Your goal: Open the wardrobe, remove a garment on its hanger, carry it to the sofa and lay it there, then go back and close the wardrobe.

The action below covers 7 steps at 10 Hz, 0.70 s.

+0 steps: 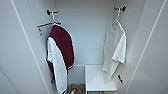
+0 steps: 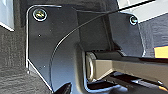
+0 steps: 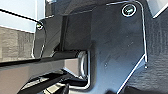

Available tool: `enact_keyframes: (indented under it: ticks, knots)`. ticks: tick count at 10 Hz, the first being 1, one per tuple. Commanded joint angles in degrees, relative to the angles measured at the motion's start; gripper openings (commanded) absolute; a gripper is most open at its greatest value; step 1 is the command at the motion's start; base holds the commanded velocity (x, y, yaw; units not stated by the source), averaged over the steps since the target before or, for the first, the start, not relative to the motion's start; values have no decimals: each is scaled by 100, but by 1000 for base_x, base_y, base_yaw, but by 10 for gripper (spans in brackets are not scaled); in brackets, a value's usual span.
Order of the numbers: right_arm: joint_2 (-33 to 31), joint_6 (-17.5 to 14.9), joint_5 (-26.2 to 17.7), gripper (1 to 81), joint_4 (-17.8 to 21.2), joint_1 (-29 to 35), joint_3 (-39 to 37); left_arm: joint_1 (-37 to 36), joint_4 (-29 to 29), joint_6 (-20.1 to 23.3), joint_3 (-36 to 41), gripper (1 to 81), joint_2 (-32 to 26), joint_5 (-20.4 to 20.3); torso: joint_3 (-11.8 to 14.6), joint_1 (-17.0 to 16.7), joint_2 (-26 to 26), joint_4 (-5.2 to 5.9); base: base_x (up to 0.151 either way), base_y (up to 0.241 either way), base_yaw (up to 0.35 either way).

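In the head view the wardrobe [image 1: 86, 35] stands open; the white garment [image 1: 115, 51] hangs on its hanger [image 1: 117, 21] at right, a maroon jacket [image 1: 62, 46] at left. Both wrist views show dark carpet [image 2: 11, 77]; neither gripper's state can be told.

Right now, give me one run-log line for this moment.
wardrobe: open | garment: hanging on hanger, right hook | maroon jacket: left hook | grippers: state unclear
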Motion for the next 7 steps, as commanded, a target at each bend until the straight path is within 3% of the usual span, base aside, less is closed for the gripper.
enact_keyframes:
  ticks: [1,7]
  knots:
    - [-74,-29,-345,811,7,178,38,-191,-16,11,48,811,-10,370,0,1,0,0,70,0,0]
    - [-83,-29,-345,811,7,185,38,-183,-16,11,48,811,-19,370,0,1,0,0,71,0,0]
